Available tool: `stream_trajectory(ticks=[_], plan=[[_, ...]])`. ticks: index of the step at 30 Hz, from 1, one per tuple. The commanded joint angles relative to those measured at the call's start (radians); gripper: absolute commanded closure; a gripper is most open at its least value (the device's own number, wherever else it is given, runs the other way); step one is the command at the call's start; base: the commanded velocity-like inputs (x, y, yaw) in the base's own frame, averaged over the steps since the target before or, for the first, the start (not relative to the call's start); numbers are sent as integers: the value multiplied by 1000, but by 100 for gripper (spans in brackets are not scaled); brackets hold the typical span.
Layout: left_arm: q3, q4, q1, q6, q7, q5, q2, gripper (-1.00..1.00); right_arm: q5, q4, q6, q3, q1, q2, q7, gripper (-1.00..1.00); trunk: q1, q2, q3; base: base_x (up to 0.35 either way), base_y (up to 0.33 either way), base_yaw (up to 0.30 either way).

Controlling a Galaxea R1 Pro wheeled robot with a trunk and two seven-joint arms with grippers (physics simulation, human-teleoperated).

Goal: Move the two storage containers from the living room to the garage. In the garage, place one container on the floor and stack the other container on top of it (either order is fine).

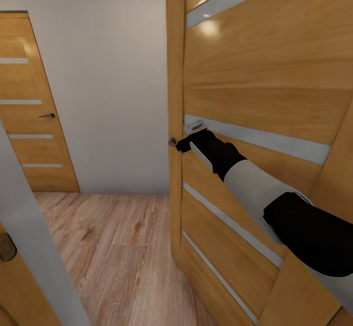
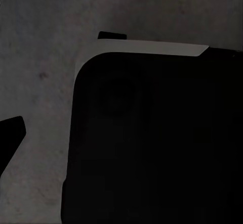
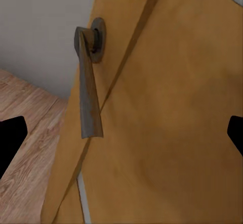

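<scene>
Storage containers: nowhere among these views; robot is standing at a wooden door point(image 1: 255, 80). Right tool point(image 3: 124, 133): released, fingertips spread wide, door handle point(image 3: 88, 82) lying just ahead between them. Advice: be closing squarely on the lever before pressing. Left tool: state cannot be told.

Wooden door point(image 1: 255, 85) stood ajar, pale stripes across it | dark lever handle point(image 3: 88, 87) hung near its edge | second door point(image 1: 29, 115) closed beyond | wood-plank floor point(image 1: 117, 247) | grey wall point(image 1: 108, 70)
</scene>
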Motion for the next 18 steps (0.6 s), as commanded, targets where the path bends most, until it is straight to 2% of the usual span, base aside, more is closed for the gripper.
stream_trajectory(ticks=[1,5,10,18], plan=[[0,0,0,-3,-1,8,0,-100,9,0,5,5,-1,0,-15,-100,0,0,-1,44,0,0],[0,0,0,-3,-1,8,0,-100,14,9,12,6,-2,0,-57,-100,0,0,-1,18,0,0],[0,0,0,-3,-1,8,0,-100,14,19,32,6,-1,0,-180,-100,0,0,-1,3,0,0],[0,0,0,-3,-1,8,0,-100,17,50,45,9,-2,0,-218,-100,0,0,-1,0,0,0]])
